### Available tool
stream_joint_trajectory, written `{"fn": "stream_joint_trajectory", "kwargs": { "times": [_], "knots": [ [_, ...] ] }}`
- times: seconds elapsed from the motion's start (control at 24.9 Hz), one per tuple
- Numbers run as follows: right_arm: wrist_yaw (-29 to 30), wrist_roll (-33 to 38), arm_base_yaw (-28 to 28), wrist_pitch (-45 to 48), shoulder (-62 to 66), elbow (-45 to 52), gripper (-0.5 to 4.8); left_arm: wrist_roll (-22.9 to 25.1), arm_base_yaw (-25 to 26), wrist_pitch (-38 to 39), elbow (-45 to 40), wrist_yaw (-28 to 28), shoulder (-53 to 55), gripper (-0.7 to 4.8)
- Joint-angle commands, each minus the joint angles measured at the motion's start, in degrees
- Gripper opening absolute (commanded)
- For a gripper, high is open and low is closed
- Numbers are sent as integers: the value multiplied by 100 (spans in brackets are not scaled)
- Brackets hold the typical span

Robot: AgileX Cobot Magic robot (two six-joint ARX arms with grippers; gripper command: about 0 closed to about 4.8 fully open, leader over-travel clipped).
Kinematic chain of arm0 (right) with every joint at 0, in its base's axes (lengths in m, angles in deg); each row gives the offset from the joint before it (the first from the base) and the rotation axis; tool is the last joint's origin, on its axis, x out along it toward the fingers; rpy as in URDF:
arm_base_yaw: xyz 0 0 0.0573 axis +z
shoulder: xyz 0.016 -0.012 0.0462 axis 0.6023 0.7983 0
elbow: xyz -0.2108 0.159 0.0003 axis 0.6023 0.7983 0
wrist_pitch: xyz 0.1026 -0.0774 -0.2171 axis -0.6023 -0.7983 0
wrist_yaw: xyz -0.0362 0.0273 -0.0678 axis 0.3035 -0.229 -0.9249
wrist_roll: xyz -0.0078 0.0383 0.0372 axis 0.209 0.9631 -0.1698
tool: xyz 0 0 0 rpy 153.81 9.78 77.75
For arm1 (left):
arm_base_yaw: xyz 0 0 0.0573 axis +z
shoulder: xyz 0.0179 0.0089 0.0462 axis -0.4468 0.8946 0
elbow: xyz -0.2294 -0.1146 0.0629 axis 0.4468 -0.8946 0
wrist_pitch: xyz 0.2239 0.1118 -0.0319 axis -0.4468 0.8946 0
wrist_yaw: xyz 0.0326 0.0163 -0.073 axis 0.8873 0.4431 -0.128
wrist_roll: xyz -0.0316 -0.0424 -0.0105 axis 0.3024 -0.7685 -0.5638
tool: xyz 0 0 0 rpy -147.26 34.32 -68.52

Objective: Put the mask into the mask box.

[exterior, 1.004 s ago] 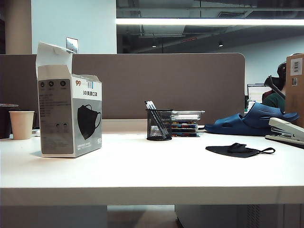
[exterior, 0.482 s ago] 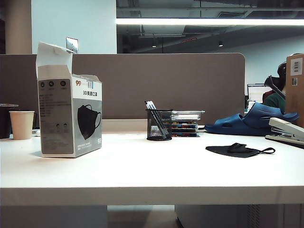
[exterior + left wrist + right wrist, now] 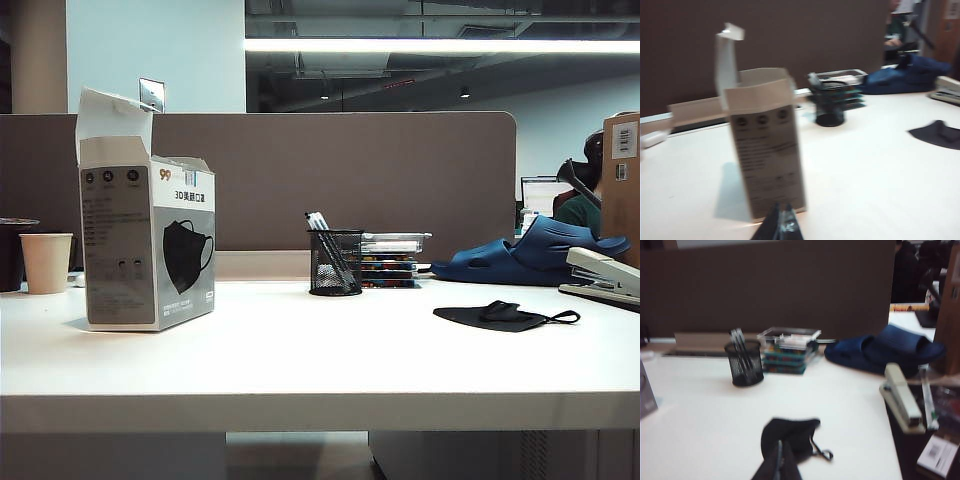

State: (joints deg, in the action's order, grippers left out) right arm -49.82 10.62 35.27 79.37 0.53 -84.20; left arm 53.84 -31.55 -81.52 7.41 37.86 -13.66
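Note:
The black mask [image 3: 497, 315] lies flat on the white table at the right, one ear loop trailing off its side. In the right wrist view the mask [image 3: 795, 432] lies just beyond my right gripper [image 3: 780, 444], which is shut and holds nothing. The mask box [image 3: 147, 245] stands upright at the left with its top flap raised and its mouth open. My left gripper [image 3: 781, 206] is shut and empty, and points at the foot of the mask box [image 3: 765, 145]. Neither gripper shows in the exterior view.
A black mesh pen cup [image 3: 335, 262] and a stack of small cases [image 3: 390, 260] stand mid-table at the back. A blue clog [image 3: 530, 255], a stapler [image 3: 605, 275] and a brown carton [image 3: 622, 185] sit at the right. A paper cup [image 3: 46, 262] stands far left.

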Motion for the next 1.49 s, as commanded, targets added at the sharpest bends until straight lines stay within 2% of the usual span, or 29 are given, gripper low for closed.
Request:
{"fn": "stream_joint_trajectory", "kwargs": {
  "times": [0.04, 0.24, 0.36, 0.52, 0.76, 0.8, 0.88, 0.92, 1.2, 1.24, 1.37, 1.49],
  "knots": [
    [0, 31, -4, -636, 79, -507, -6, -170, 7, -85, 37, -481, 0, -5],
    [33, 31, -2, -1545, 638, -1381, -6, -455, 7, -87, 37, -887, 0, -5],
    [111, 24, 0, -2264, 1617, -2199, -6, -555, 7, -87, 37, -1064, 0, -5],
    [457, -15, 4, -2356, 2575, -2782, -6, -555, 7, -87, 37, -1075, 0, -5],
    [678, -17, 9, -2356, 3864, -3554, -3, -555, 7, -87, 37, -1075, 0, -5],
    [758, -20, 9, -2354, 4074, -3668, 11, -555, 7, -87, 37, -1073, 0, -5],
    [970, -17, 9, -2334, 4546, -3906, 99, -555, 7, -85, 37, -1075, 0, -5],
    [1043, -20, 9, -2330, 5016, -4135, 187, -555, 7, -85, 37, -1075, 0, -5],
    [1047, -68, 98, -2264, 6513, -4782, 411, -557, 7, -83, 37, -1080, 0, -5],
    [1051, -83, 153, -2142, 6953, -4940, 479, -557, 7, -85, 37, -1080, 0, -5],
    [988, -306, 398, -1965, 7718, -5204, 479, -555, 9, -83, 37, -1078, 0, -6],
    [684, -577, 640, -1941, 8297, -5471, 479, -555, 9, -83, 37, -1080, 0, -5]
  ]
}}
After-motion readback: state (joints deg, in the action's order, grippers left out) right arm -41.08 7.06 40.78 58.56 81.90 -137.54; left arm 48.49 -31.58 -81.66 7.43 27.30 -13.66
